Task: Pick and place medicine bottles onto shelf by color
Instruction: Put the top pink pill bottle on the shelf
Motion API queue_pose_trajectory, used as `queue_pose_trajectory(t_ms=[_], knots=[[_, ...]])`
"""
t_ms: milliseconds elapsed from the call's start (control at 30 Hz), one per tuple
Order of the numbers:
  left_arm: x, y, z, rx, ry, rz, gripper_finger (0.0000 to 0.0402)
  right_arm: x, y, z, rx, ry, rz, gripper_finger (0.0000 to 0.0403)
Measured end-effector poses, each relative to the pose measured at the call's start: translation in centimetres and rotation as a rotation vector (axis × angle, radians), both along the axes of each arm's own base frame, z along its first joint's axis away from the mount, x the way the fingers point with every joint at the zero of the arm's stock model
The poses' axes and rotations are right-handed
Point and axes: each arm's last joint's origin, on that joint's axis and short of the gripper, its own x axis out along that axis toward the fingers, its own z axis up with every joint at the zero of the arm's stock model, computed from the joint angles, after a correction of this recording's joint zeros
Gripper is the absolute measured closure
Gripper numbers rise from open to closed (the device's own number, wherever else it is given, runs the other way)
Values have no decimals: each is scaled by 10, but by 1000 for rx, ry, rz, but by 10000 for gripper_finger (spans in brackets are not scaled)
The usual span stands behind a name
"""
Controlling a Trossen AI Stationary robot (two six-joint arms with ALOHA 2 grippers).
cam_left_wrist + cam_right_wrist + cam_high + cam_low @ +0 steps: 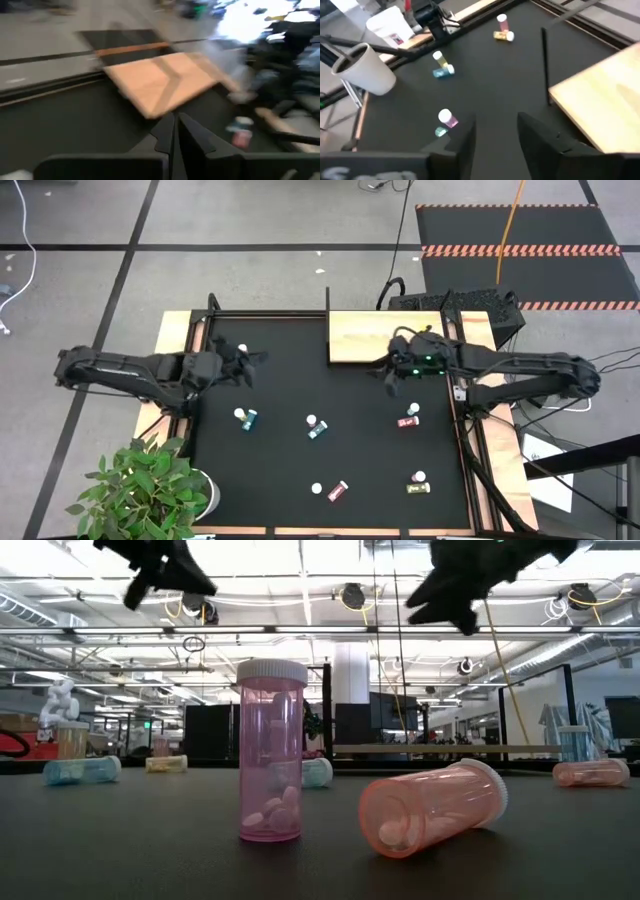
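Several small white-capped bottles lie or stand on the black mat: one by my left gripper, a teal and yellow one, a teal one, a red one, a yellow-green one and a pink one. The low view shows a pink bottle upright and an orange-pink one on its side. The light wooden shelf lies flat at the mat's far edge, with no bottle on it. My left gripper is shut and empty above the mat's far left. My right gripper is open and empty just off the middle of the shelf's near edge.
A potted plant in a white pot stands at the mat's near left corner. A wooden frame edges the mat. A dark box with cables sits behind the shelf's right end. The middle of the mat has a teal bottle on it.
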Motion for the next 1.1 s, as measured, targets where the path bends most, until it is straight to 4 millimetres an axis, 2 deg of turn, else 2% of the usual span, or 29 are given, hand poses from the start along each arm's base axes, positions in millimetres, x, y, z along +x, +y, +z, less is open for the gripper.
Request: queue_pose_trajectory(t_ms=[100, 200, 300, 400, 600, 733, 967, 1100], knots=[[-9, 15, 7, -32, 74, 103, 376, 15, -6, 2, 13, -102, -27, 248], [-15, 29, 4, -5, 188, 109, 375, 23, -14, 10, 12, -226, -97, 246], [-17, 43, 1, 35, 253, 100, 372, 22, -24, 18, 0, -316, -197, 246], [-21, 60, -4, 3, 293, 115, 344, 16, -33, 21, 25, -330, -277, 246], [-33, 92, -36, -198, 374, 207, 236, 7, -42, 21, 60, -303, -336, 245], [-26, 106, -55, -279, 437, 238, 185, 2, -48, 18, 54, -261, -351, 245], [-8, 127, -96, -433, 591, 289, 169, -7, -61, 13, 73, -202, -338, 245], [-1, 135, -107, -505, 620, 299, 169, -10, -68, 13, 66, -202, -347, 245]])
